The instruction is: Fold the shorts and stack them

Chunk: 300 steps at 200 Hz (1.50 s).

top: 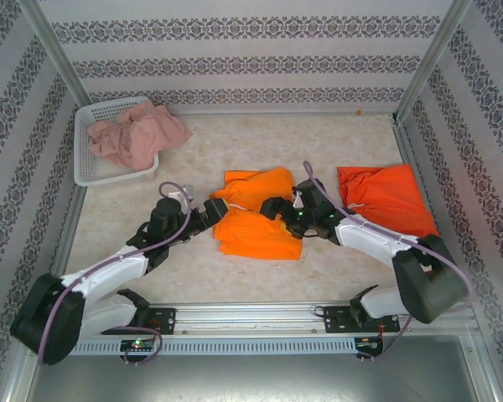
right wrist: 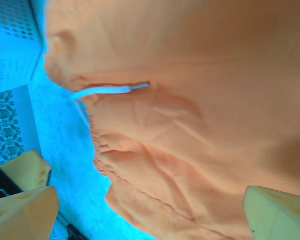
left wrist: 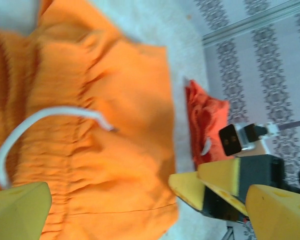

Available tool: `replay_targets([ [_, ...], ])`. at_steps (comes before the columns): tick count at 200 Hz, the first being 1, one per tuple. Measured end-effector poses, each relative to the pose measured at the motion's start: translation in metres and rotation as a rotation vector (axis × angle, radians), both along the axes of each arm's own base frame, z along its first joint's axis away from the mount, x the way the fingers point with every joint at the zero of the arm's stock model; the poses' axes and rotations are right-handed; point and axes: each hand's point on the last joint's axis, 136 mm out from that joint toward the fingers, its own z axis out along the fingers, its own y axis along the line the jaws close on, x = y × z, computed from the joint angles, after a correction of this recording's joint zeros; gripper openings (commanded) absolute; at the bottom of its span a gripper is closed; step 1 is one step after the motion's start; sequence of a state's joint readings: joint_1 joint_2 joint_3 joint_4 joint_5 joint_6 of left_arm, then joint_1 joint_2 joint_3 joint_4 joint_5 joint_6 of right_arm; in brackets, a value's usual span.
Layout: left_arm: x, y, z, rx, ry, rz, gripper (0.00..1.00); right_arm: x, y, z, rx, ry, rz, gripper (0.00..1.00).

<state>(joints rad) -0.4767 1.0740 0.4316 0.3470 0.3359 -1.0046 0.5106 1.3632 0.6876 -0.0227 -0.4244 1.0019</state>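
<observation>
Yellow-orange shorts [top: 256, 219] lie folded at the table's middle, their white drawstring [left wrist: 40, 120] loose on the gathered waistband. My left gripper [top: 220, 209] hovers at their left edge and my right gripper [top: 278, 214] at their right edge. Both are open with nothing between the fingers. In the left wrist view the cloth [left wrist: 105, 125] spreads under my left gripper [left wrist: 150, 215]. In the right wrist view the cloth [right wrist: 200, 100] spreads under my right gripper [right wrist: 150, 215]. Red-orange shorts [top: 386, 197] lie at the right. Pink shorts [top: 138, 134] spill from the basket.
A white mesh basket [top: 88, 163] stands at the back left, and its wall [right wrist: 15, 40] shows in the right wrist view. Patterned walls close in the table on three sides. The two grippers are close together over the middle shorts.
</observation>
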Motion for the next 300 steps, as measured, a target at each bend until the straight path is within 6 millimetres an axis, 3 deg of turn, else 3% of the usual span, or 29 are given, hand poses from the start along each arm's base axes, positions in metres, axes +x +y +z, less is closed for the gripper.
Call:
replay_targets([
  [22,0.005,-0.002,0.022,-0.015,-0.039,-0.002,1.00,0.017,0.007,0.026,0.009,-0.054,-0.004,0.97],
  [44,0.014,-0.009,0.013,0.001,0.001,-0.013,1.00,0.039,0.019,0.044,0.024,-0.087,-0.002,0.98],
  [69,0.032,-0.022,0.000,0.020,0.054,-0.030,1.00,0.052,0.026,0.047,0.025,-0.089,-0.002,0.97],
  [89,0.050,-0.033,-0.001,0.017,0.062,-0.042,1.00,0.045,0.022,0.036,0.021,-0.065,-0.015,0.97],
  [117,0.076,-0.046,-0.010,0.006,0.065,-0.050,1.00,0.019,0.005,0.010,-0.003,-0.003,-0.042,0.98],
  [160,0.103,-0.041,-0.053,0.029,0.140,-0.024,1.00,-0.011,-0.014,-0.014,-0.021,0.052,-0.077,0.97],
  [179,0.110,-0.031,-0.067,0.041,0.166,0.003,1.00,-0.018,-0.020,-0.029,-0.035,0.070,-0.086,0.97],
  [206,0.114,-0.029,-0.072,0.051,0.165,0.005,1.00,-0.034,-0.031,-0.053,-0.070,0.113,-0.094,0.97],
  [230,0.114,-0.029,-0.072,0.061,0.153,-0.002,1.00,-0.036,-0.032,-0.055,-0.062,0.101,-0.093,0.98],
  [264,0.108,-0.026,-0.057,0.085,0.133,-0.008,1.00,-0.038,-0.032,-0.050,-0.057,0.083,-0.082,0.98],
  [277,0.102,-0.024,-0.036,0.088,0.103,-0.014,1.00,-0.040,-0.034,-0.045,-0.073,0.064,-0.065,0.98],
  [300,0.085,-0.026,0.018,0.073,-0.002,-0.037,1.00,-0.037,-0.038,-0.027,-0.121,0.001,-0.030,0.98],
])
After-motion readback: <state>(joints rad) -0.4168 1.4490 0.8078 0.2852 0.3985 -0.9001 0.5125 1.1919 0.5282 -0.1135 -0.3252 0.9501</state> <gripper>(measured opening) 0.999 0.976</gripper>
